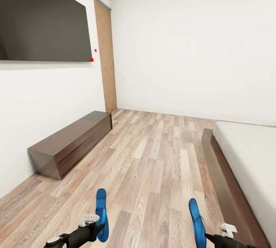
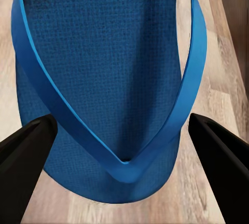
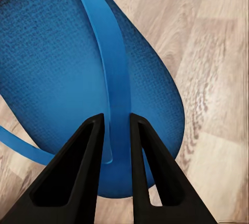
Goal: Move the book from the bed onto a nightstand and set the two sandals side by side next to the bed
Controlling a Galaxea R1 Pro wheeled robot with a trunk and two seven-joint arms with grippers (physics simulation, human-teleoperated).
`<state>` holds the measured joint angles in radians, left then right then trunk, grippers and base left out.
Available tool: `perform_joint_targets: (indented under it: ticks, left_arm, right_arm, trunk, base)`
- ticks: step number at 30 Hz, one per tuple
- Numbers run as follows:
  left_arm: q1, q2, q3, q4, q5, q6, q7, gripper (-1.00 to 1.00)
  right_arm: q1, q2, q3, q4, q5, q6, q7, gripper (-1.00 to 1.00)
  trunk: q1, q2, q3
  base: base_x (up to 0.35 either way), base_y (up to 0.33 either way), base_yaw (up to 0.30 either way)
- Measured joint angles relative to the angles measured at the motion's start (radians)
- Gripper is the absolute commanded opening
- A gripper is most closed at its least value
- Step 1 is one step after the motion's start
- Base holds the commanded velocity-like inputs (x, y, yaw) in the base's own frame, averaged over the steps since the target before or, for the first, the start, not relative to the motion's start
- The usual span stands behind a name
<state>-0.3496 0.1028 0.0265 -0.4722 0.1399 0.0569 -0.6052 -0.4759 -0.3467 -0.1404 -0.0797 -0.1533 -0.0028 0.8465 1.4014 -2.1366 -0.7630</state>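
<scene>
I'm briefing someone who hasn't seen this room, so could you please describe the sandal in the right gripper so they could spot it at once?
Start at the bed with its off-white mattress on the right, then follow its dark wooden frame toward the camera. Just beside its near end, above the plank floor, hangs a bright blue sandal, its strap pinched by the right gripper. The other sandal is farther from the bed, at the left gripper, whose fingers are spread.

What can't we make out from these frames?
- Right sandal: toe end cut off by the head view's lower edge.
- Bed: cut by the right edge; book and nightstand can't be located.
</scene>
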Motion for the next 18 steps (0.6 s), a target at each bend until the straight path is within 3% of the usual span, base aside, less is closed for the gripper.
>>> perform_joint_targets:
  ticks: [8, 18]
  left_arm:
    - [0.000, 0.000, 0.002, 0.000, 0.001, 0.000, -0.001, -1.00]
    - [0.000, 0.000, 0.003, 0.000, 0.002, 0.000, 0.000, -1.00]
  right_arm:
    - [0.000, 0.000, 0.001, 0.000, 0.004, 0.000, 0.000, -1.00]
    - [0.000, 0.000, 0.001, 0.001, 0.004, 0.000, 0.000, -1.00]
  trunk:
    - [0.000, 0.000, 0.007]
    - [0.000, 0.000, 0.008]
  base:
    - [0.000, 0.000, -0.245]
    - [0.000, 0.000, -0.025]
